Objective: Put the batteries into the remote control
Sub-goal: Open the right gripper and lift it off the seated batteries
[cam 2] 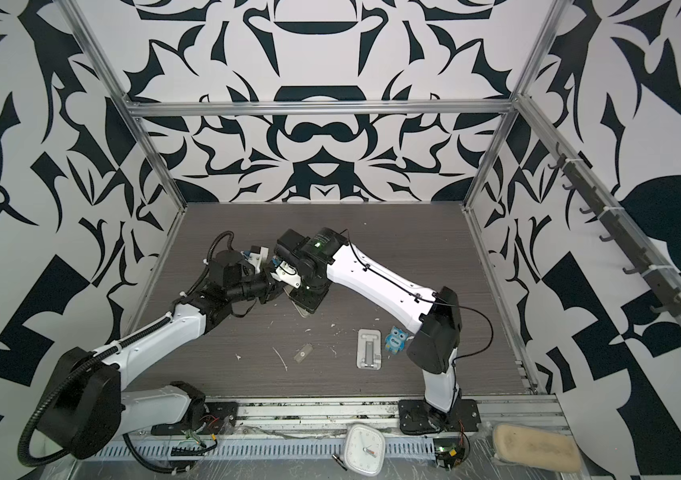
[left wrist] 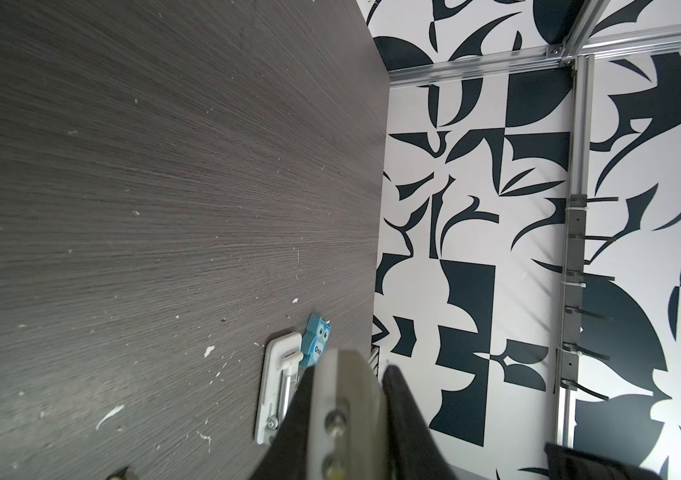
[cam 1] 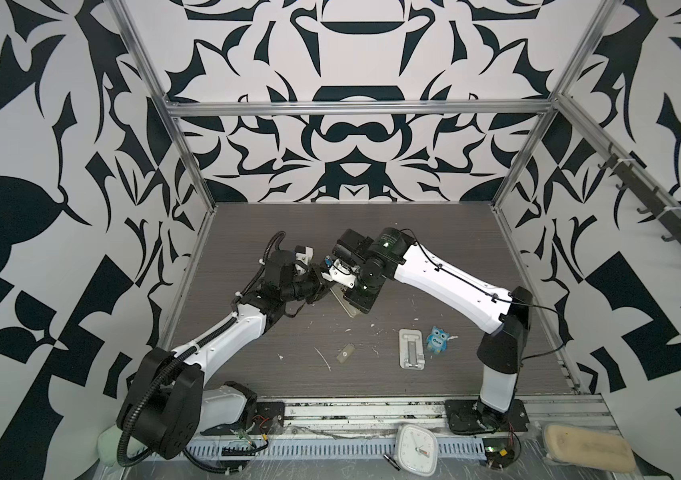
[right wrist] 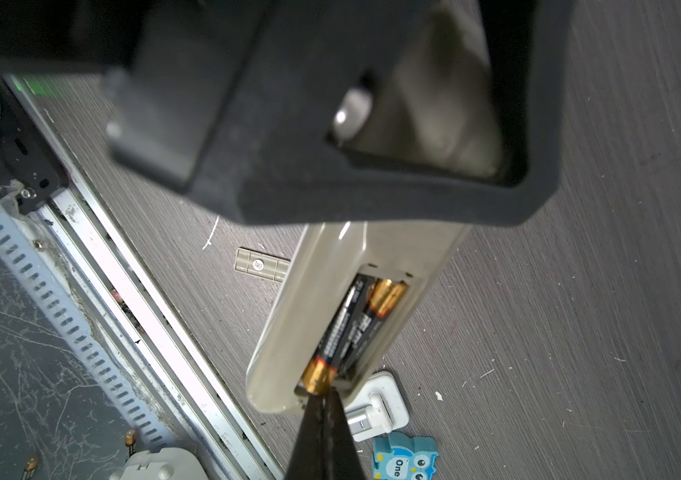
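Observation:
My left gripper (left wrist: 349,370) is shut on the remote control (left wrist: 347,395), a beige-grey slab clamped between its black fingers and held above the table. In the right wrist view the remote control (right wrist: 326,262) shows its back, bay uncovered. Two batteries (right wrist: 355,324), black with gold ends, lie side by side in the bay. My right gripper (right wrist: 324,392) is shut, its tips touching the gold end of one battery at the bay's end. In both top views the two grippers meet at mid table, where only an end of the remote (cam 1: 349,309) (cam 2: 299,309) shows under them.
A flat grey-beige cover (cam 1: 345,354) (right wrist: 261,264) lies on the table, in front of the grippers. A silvery-white stand (cam 1: 412,348) and a blue owl figure (cam 1: 438,338) lie to the right. On the front ledge sit a white clock (cam 1: 415,451) and a sponge (cam 1: 588,451).

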Tool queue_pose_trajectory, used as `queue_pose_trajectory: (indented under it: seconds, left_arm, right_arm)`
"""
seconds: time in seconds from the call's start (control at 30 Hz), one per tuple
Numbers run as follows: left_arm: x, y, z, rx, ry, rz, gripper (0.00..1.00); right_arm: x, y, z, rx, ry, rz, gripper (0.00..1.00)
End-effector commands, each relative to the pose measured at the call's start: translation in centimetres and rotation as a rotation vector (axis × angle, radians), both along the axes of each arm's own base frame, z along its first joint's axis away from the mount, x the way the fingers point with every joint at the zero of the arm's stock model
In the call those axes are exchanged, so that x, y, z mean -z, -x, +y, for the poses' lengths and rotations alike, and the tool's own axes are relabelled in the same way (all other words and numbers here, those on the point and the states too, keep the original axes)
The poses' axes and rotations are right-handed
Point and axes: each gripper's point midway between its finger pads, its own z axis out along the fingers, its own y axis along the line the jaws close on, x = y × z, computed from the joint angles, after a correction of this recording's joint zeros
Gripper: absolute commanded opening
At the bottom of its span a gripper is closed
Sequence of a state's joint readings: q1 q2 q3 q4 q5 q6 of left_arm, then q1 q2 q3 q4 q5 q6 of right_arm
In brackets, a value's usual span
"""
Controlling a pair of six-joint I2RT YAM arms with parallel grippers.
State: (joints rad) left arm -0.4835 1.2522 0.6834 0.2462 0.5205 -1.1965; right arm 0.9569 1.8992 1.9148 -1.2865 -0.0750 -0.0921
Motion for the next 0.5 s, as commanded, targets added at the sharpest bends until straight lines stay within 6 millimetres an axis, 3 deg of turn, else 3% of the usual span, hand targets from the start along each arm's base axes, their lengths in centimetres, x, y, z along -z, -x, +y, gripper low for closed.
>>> queue_pose_trajectory:
  seconds: [0.0,0.13,0.47]
  left_arm:
    - [-14.8,4.9,-3.6,0.263,0.298,-0.407,0.00]
    - [-15.0,5.0,-3.5,0.261,0.298,-0.413,0.00]
    - [-14.5,5.3,-3.4,0.265,0.284,-0.407,0.00]
  right_arm:
    - [6.4,1.0,3.0,-0.089,0.035,0.074,0.00]
    - [5.5,1.6,3.9,-0.117,-0.045,0.078,0.00]
    - [4.8,2.3,2.9,-0.150,-0.068,0.062,0.00]
